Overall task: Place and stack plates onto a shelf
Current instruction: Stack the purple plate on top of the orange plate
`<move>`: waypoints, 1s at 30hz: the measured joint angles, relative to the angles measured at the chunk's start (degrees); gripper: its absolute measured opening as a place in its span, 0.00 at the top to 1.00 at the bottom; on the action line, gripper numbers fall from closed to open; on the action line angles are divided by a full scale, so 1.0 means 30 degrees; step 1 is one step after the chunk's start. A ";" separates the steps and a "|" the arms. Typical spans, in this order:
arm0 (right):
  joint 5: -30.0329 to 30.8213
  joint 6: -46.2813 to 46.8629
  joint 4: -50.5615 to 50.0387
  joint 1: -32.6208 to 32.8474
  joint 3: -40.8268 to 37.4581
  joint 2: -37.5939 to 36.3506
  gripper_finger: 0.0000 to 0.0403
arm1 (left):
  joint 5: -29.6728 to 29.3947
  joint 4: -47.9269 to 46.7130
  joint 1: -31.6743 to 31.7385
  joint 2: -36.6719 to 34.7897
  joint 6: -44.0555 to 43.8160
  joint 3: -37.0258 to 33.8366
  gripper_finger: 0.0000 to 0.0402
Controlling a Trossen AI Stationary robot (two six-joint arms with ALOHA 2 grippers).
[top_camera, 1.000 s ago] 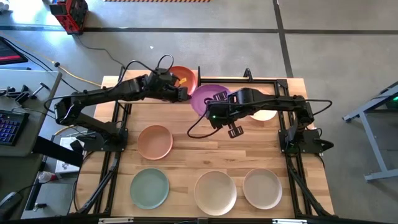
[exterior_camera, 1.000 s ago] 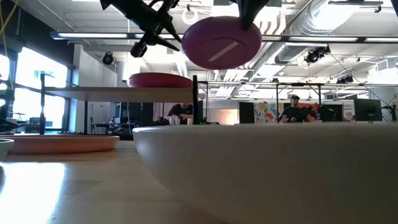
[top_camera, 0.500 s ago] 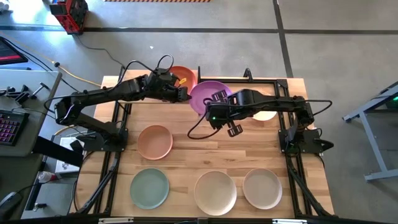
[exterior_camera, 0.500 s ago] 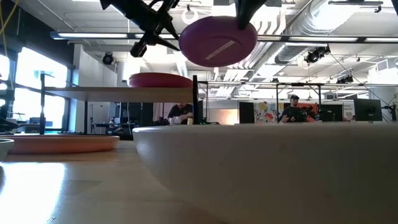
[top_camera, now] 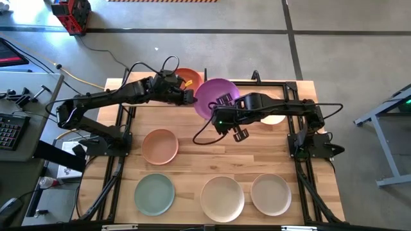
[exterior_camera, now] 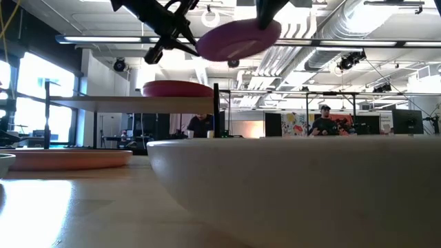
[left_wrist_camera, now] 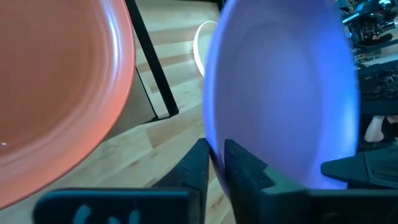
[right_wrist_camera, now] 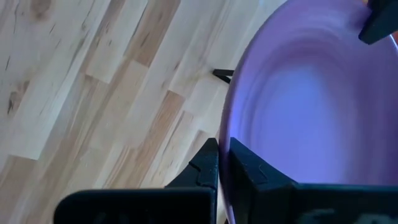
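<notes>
The slatted counter (top_camera: 212,157) carries four loose plates near its front: a peach plate (top_camera: 160,146), a mint plate (top_camera: 154,194), a cream plate (top_camera: 222,198) and a beige plate (top_camera: 270,194). At the back, the shelf (exterior_camera: 131,103) holds a magenta plate (exterior_camera: 178,88), with a black post (exterior_camera: 216,110) at its corner. Above it hangs the purple plate (top_camera: 216,97), pinched on its rim from both sides: the left tool (left_wrist_camera: 214,163) and the right tool (right_wrist_camera: 224,160) each clamp its edge.
</notes>
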 joint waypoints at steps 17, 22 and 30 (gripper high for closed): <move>0.0445 -0.0034 0.0219 -0.0005 0.0000 0.0000 1.00 | -0.0867 0.0129 -0.0015 0.0019 0.0766 0.0000 0.99; 0.0584 0.0310 0.0270 -0.0076 0.0000 0.0000 0.93 | -0.1143 0.0103 -0.0015 0.0019 0.1021 0.0000 1.00; 0.1589 0.0250 0.0205 -0.0015 0.0000 -0.0058 0.73 | -0.1360 -0.0112 0.0213 0.0012 0.1655 0.0000 1.00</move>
